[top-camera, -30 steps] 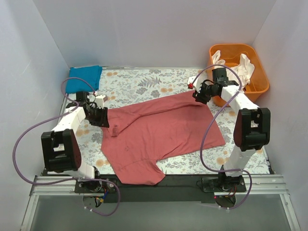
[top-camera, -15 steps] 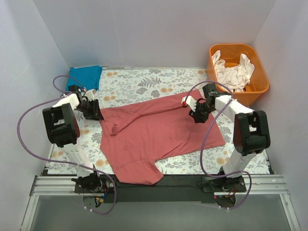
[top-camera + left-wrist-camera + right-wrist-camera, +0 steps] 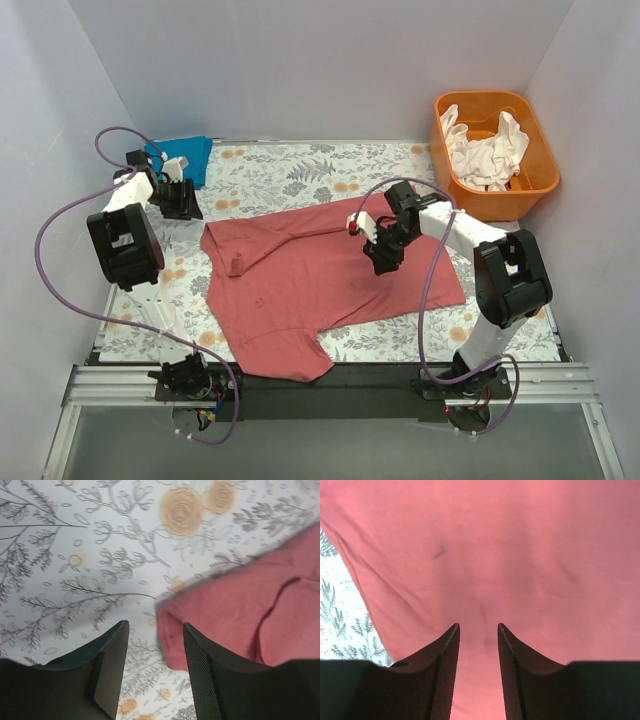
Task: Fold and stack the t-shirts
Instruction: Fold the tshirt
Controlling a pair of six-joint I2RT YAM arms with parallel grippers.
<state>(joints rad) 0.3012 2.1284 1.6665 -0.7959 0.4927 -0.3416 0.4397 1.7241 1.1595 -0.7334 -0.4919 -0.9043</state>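
A red t-shirt [image 3: 320,275] lies spread and rumpled on the flowered table cloth, with one sleeve folded over at its left. My left gripper [image 3: 187,207] is open and empty just left of the shirt's upper left corner. In the left wrist view [image 3: 155,625] that corner [image 3: 240,610] shows between the jaws, nearer the right finger. My right gripper [image 3: 384,256] hangs open over the shirt's upper right part. The right wrist view [image 3: 478,626] shows only red cloth [image 3: 520,555] under the jaws. A folded blue t-shirt [image 3: 188,157] lies at the back left.
An orange bin [image 3: 541,181] with white t-shirts [image 3: 486,155] stands at the back right. Grey walls close in the table on three sides. The flowered cloth [image 3: 300,170] shows bare behind the shirt.
My left gripper has moved back and left off the shirt's corner, open. My right gripper has moved left and forward over the shirt. The shirt has shifted slightly left.
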